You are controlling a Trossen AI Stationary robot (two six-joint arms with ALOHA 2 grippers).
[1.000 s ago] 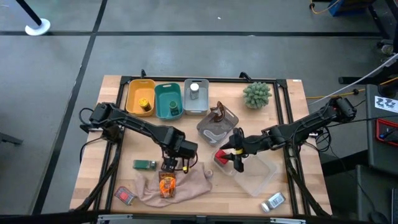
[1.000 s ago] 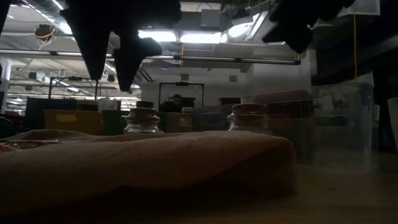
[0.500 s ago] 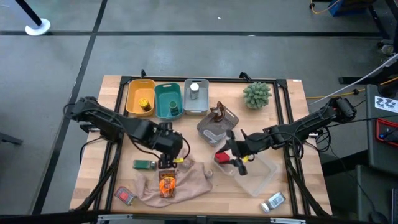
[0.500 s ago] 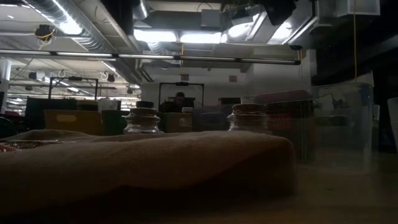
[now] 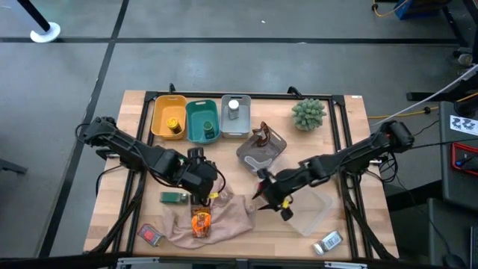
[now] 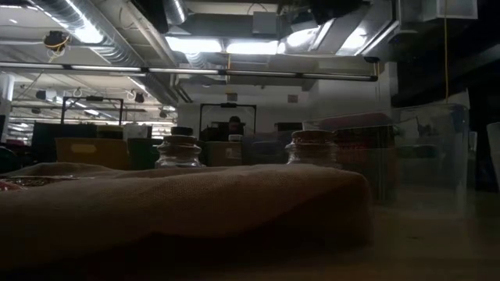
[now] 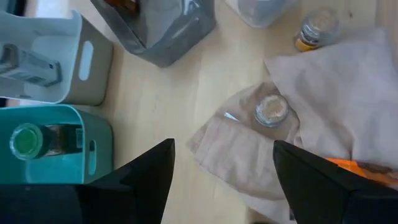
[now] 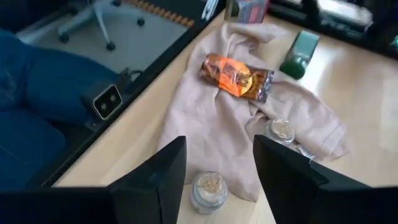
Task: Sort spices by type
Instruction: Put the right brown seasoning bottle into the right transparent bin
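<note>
High view: right gripper (image 5: 270, 203) moved toward beige cloth (image 5: 231, 217).

A robotics lab in a big open hall: bare ducts (image 6: 94, 35) and strip lights (image 6: 234, 47) overhead, grey taped floor (image 5: 224, 67), a wooden counter (image 5: 351, 142) in a black frame, an office chair (image 8: 93, 22), cables alongside

Two dark fingers (image 7: 146, 180) spread apart over bare wood. Between them, beige cloth (image 7: 323, 112) with a small jar (image 7: 271, 111) on its edge; second jar (image 7: 314, 28) beyond. Teal bin (image 7: 87, 140) holding a green-lidded jar (image 7: 26, 140), grey bin (image 7: 90, 59) alongside.
</note>
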